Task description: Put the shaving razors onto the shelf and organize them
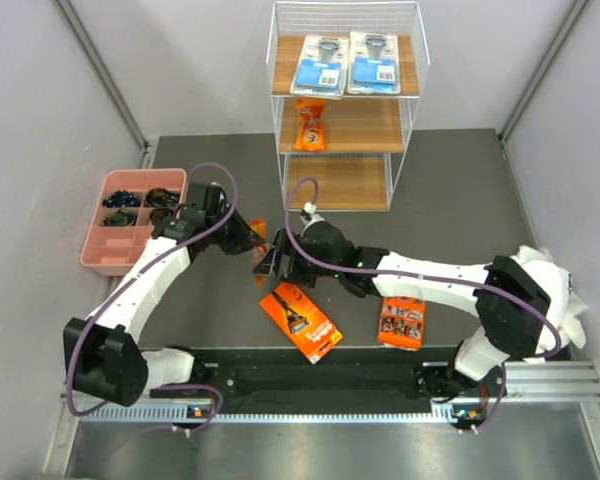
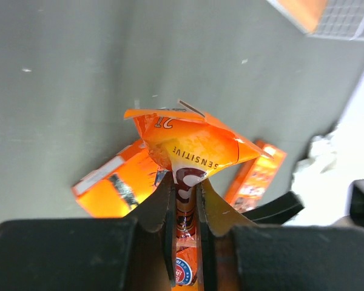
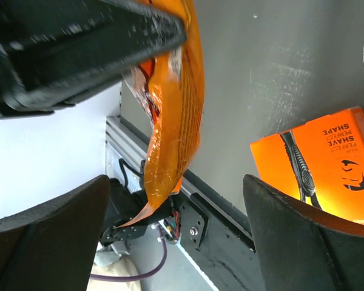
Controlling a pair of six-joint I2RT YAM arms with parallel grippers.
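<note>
Orange pouch (image 2: pixel 194 145) hanging above table (image 1: pixel 450 200), left gripper (image 2: pixel 186 206) pinching it tight; right gripper (image 3: pixel 176 188) spreading wide either side (not touching). Box (image 1: pixel 300 322), card (image 1: pixel 401 322) lying near table edge. Shelf (image 1: pixel 345 185) beyond, holding blister cards (image 1: pixel 320 62) on top board, second pouch (image 1: pixel 311 125) on middle.
</note>
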